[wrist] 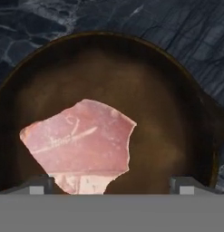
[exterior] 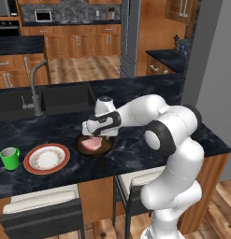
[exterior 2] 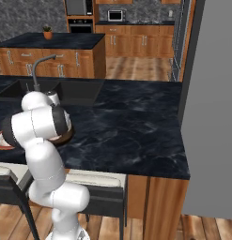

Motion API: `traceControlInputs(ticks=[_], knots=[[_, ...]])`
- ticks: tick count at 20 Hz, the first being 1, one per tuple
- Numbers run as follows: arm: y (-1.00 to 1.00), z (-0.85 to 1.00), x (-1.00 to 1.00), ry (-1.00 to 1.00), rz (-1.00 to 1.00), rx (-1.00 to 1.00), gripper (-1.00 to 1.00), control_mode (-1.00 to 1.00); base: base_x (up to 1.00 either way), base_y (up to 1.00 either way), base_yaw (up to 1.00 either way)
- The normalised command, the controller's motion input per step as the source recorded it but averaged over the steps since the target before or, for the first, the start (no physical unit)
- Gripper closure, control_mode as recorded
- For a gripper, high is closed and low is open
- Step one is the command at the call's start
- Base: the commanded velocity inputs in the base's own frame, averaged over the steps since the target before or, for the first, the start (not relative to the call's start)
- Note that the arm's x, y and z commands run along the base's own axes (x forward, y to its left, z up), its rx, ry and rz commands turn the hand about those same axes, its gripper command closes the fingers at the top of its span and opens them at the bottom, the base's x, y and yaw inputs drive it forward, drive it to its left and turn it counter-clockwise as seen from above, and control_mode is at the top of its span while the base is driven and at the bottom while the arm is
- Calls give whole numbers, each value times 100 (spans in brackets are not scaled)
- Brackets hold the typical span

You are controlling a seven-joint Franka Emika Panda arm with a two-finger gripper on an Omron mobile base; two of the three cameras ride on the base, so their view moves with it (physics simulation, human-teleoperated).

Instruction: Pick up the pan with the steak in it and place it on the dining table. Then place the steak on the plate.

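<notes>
- A home kitchen: wooden cabinets line the back wall.
- Built-in microwave up there, too.
- Black marble counter, sink and faucet.

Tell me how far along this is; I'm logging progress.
Done: the pan already sits on the dining table, beside the plate. In hand: the open end effector hovers just above the steak, which lies in the pan, not gripped. Left: grasp the steak and set it on the plate.
</notes>
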Motion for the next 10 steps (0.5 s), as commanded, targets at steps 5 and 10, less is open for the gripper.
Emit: traceControlInputs(ticks=[5,10], knots=[[1,-32,40,-2,0,-1,-100,-100,0,0,0],[6,-10,8,-1,0,0,-100,-100,0,0,0]])
